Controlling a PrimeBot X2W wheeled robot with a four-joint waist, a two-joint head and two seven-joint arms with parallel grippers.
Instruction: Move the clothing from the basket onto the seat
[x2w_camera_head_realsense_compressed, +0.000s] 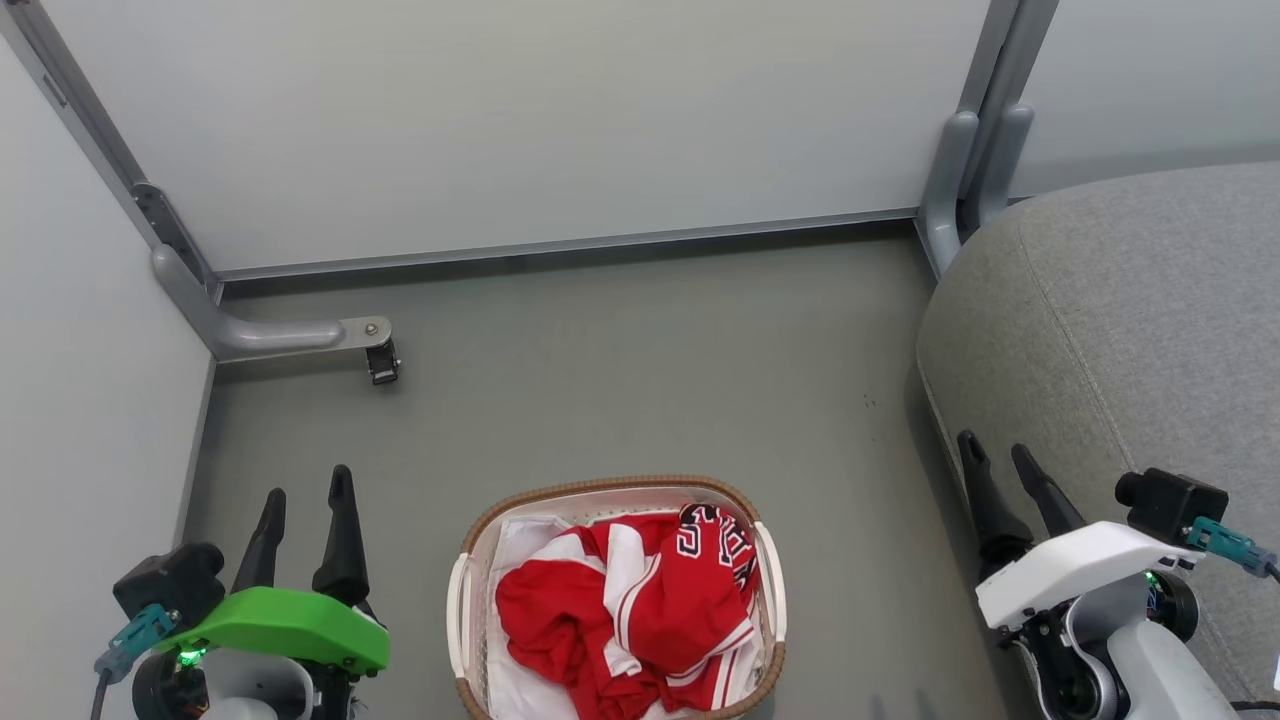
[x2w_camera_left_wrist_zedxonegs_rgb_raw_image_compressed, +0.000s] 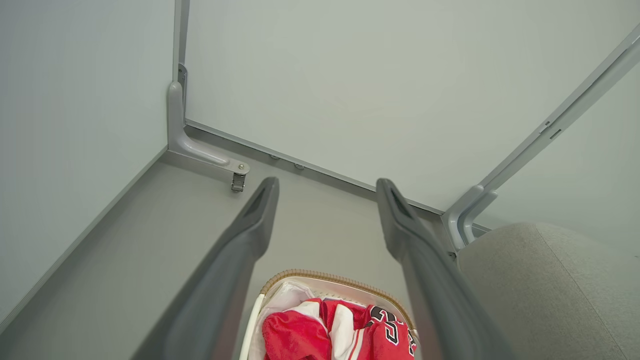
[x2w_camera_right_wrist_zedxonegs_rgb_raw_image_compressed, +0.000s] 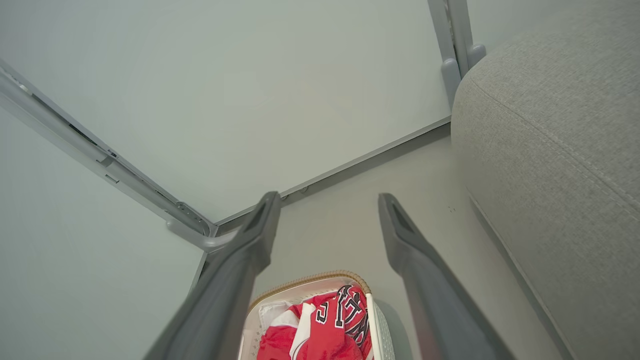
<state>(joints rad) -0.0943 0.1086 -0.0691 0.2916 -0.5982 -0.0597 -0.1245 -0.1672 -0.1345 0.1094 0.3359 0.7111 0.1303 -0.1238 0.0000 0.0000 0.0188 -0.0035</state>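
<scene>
Left hand (x2w_camera_head_realsense_compressed: 308, 482) well left of clothing (x2w_camera_head_realsense_compressed: 620, 610) in basket (x2w_camera_head_realsense_compressed: 600, 485)

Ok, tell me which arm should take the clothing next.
Probably right: the left gripper and right gripper are both open beside the basket, but the right one hangs by the seat, so its carry looks shorter.

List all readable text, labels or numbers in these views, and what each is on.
Lettering on the red clothing in the basket: black with a white outline, crumpled and partly folded under. It cannot be read as a word or number.
Nothing else carries legible text, labels or signs.
</scene>
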